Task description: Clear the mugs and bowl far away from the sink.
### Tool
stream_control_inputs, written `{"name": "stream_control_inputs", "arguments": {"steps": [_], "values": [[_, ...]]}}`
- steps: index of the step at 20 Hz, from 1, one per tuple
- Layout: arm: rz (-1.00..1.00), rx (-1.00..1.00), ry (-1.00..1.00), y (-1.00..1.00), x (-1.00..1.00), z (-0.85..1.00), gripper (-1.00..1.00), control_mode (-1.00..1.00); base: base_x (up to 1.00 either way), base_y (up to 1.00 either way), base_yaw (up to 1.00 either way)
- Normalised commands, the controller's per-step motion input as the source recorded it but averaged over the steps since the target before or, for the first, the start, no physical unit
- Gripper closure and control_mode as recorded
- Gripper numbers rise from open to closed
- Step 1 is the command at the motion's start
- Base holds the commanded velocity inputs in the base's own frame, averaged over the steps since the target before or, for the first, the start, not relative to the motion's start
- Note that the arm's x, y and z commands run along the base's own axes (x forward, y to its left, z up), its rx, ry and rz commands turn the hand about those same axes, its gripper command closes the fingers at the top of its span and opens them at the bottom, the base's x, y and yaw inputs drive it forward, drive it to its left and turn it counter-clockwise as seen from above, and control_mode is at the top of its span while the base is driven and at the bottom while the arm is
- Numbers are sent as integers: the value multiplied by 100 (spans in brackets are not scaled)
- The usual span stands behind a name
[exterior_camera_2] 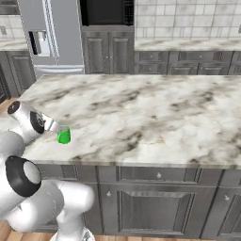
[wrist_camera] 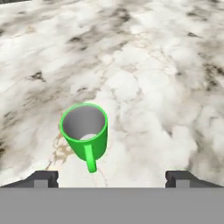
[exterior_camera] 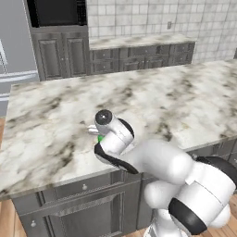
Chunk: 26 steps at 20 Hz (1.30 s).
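You are looking down at the green mug (wrist_camera: 84, 132), which is standing upright on the marble counter (wrist_camera: 153, 65) near its front edge, handle turned toward you. Your gripper (wrist_camera: 112, 178) is hovering just behind it, fingers spread wide and holding nothing. It is likely light, rigid and slick, so pinching across the rim wall looks best.

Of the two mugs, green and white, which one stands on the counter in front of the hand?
The green mug. It stands upright on the marble counter, its handle toward the open hand. It is the one mug here, bright green and cylindrical.
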Motion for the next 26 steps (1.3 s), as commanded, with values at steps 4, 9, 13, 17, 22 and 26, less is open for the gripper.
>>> {"name": "stream_control_inputs", "arguments": {"steps": [4, 9, 13, 17, 22, 26], "values": [[-11, 0, 0, -19, -94, 100, -100, -100, 0, 0, 0], [-13, 0, -2, -35, -99, 100, -100, -100, 0, 0, 0], [-28, 2, -7, -46, -64, 19, -100, 100, -11, -9, -18], [0, 0, 0, 0, 0, 0, -100, 100, -10, -3, -96], [0, 0, 0, 0, 0, 0, -100, 100, 0, 0, -100], [0, 0, 0, 0, 0, 0, -100, 100, 0, 0, -100]]}}
